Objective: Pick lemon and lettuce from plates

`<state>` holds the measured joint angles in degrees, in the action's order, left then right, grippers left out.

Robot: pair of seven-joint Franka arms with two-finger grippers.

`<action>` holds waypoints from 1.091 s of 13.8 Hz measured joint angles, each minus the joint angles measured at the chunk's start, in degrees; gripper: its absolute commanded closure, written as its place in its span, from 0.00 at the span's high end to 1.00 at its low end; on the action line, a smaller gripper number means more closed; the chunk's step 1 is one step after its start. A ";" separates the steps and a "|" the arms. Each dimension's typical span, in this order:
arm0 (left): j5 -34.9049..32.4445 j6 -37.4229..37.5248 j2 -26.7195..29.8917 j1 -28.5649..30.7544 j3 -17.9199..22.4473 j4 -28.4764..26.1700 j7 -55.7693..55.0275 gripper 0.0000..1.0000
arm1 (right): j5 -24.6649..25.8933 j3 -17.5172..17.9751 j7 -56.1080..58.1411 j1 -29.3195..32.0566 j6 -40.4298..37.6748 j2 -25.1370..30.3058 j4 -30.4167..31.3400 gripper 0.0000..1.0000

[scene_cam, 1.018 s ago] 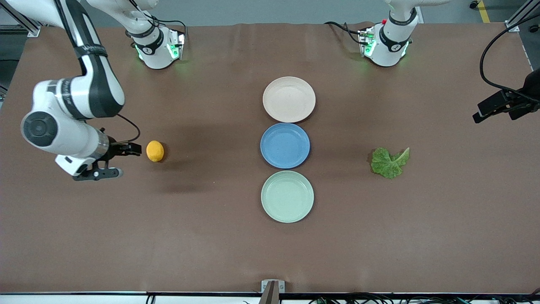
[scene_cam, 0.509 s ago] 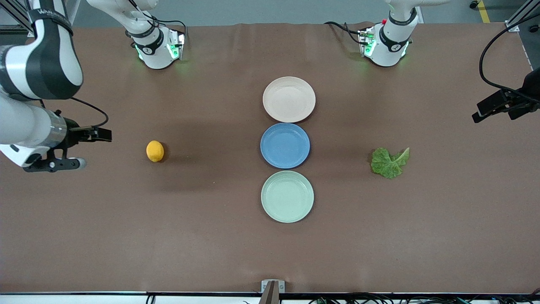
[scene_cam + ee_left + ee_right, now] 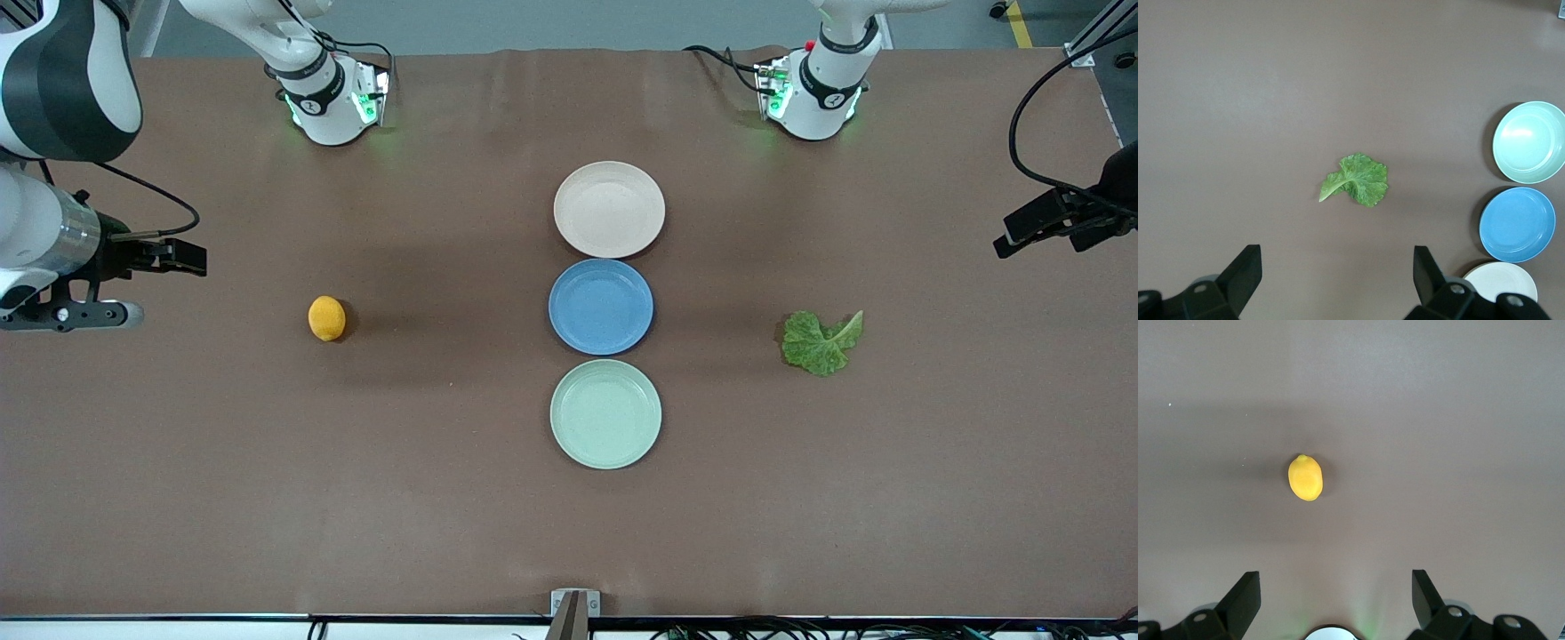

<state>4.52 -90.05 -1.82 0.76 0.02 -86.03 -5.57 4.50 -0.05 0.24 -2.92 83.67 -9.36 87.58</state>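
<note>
The lemon [image 3: 326, 317] lies on the bare table toward the right arm's end; it also shows in the right wrist view [image 3: 1305, 477]. The lettuce [image 3: 820, 340] lies on the bare table toward the left arm's end, and in the left wrist view [image 3: 1357, 187]. The beige-pink plate [image 3: 609, 209] and mint green plate [image 3: 605, 413] are empty. My right gripper [image 3: 172, 286] [image 3: 1336, 590] is open and empty, up in the air beside the lemon. My left gripper [image 3: 1013, 240] is open and empty, high over the table's end [image 3: 1336, 267].
A blue plate [image 3: 601, 306], also empty, sits between the two other plates in a row at the table's middle. The arm bases [image 3: 329, 98] [image 3: 813, 93] stand along the table edge farthest from the front camera. Cables hang near the left gripper.
My right gripper has pulled away from the lemon toward the right arm's end of the table, and risen. The lemon, lettuce and left gripper have stayed put.
</note>
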 measured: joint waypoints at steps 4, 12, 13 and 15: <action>0.00 0.00 0.00 0.00 -0.01 0.00 0.00 1.00 | 0.00 -0.34 0.00 0.00 0.44 0.01 -0.39 1.00; 0.00 0.00 0.00 0.00 -0.01 0.00 0.00 1.00 | 0.08 -0.54 -0.01 -0.34 -5.55 0.07 -8.81 1.00; 0.00 0.00 0.00 0.00 -0.01 0.00 0.00 1.00 | -0.74 -0.53 -0.04 -0.42 -5.61 0.00 -8.80 1.00; 0.00 0.00 0.00 0.00 -0.02 0.00 0.00 1.00 | -3.24 -0.80 -0.08 0.19 -5.99 -0.05 -8.36 1.00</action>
<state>4.52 -90.05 -1.82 0.76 0.01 -86.03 -5.58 1.26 -0.85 0.16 -2.72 77.68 -9.41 79.22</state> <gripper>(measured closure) 0.000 0.000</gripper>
